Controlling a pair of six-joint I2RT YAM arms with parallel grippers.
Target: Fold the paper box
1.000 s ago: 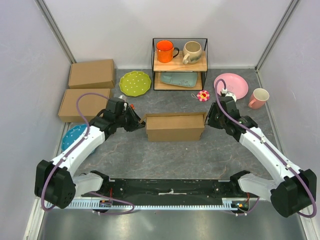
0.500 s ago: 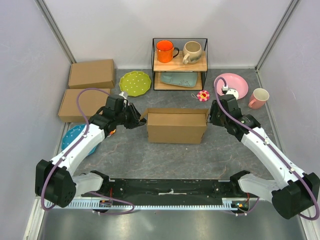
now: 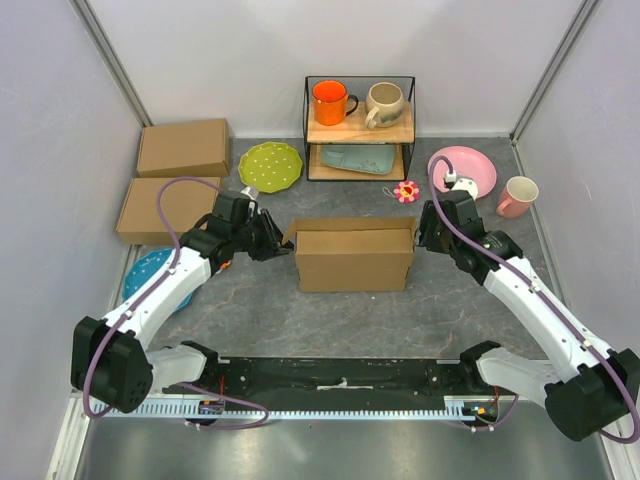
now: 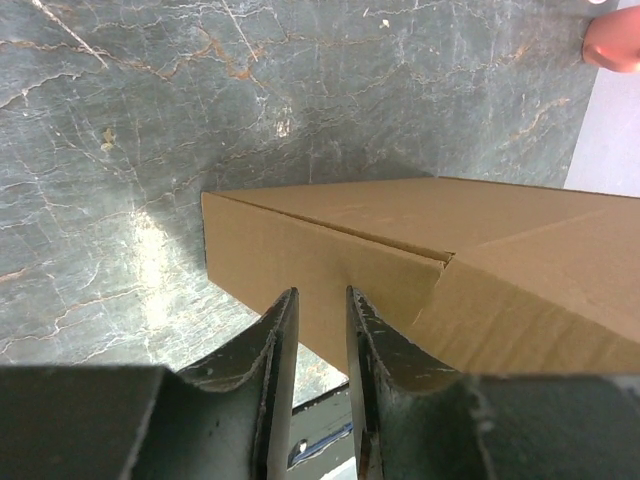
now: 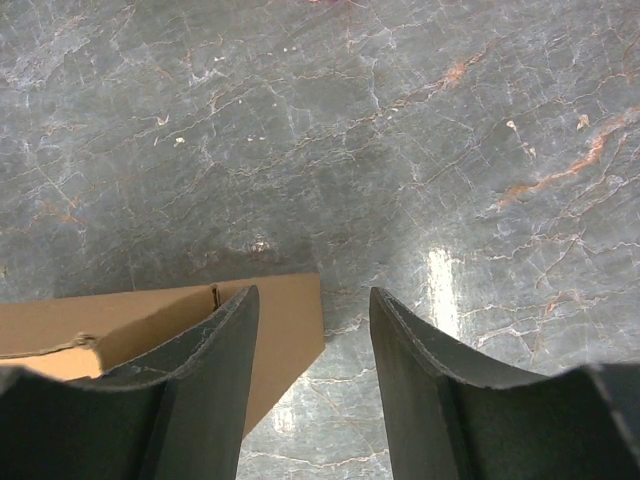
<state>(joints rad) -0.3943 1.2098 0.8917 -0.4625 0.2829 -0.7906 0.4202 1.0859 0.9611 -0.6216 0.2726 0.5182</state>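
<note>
1. The left gripper (image 4: 320,292) sits just beside the left end of the paper box (image 3: 352,258). Its jaws are parted by a narrow gap and hold nothing.
2. The brown cardboard box rests mid-scene on the grey marbled bench (image 3: 300,320), between both arms.
3. The right gripper (image 5: 312,291) is at the box's right end, jaws wide apart and empty.

Paper box (image 3: 353,258) before wire shelf (image 3: 358,136)
</note>
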